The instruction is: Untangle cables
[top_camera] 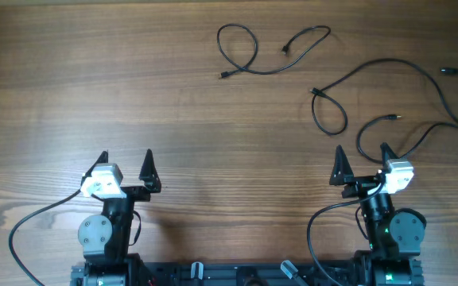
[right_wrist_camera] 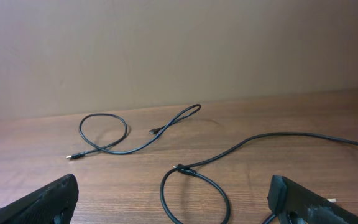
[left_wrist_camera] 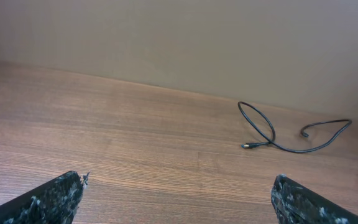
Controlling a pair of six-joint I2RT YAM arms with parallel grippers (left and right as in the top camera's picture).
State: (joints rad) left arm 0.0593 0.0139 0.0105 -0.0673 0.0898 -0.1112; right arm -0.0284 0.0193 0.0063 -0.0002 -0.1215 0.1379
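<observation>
both sets of jaws spread wide, pinching nothing: left gripper [top_camera: 126,152] and right gripper [top_camera: 362,147], low at the near edge.

short cable [top_camera: 273,72] lies far ahead, between the two grippers, well apart from the rest. it is free of the others, though it crosses itself in one loop.

long cable [top_camera: 388,63] starts just ahead of my right jaws, loops over itself by its plug, then runs off to the right.

third cable [top_camera: 378,121] curls close by the right jaws, trailing right. whether these two cross out near the right edge, cannot tell.

my read: mostly separated; right-hand pair not yet checked or spread.

short cable's long axis runs left-right across my front. long cable's does too, plug end pointing left.
</observation>
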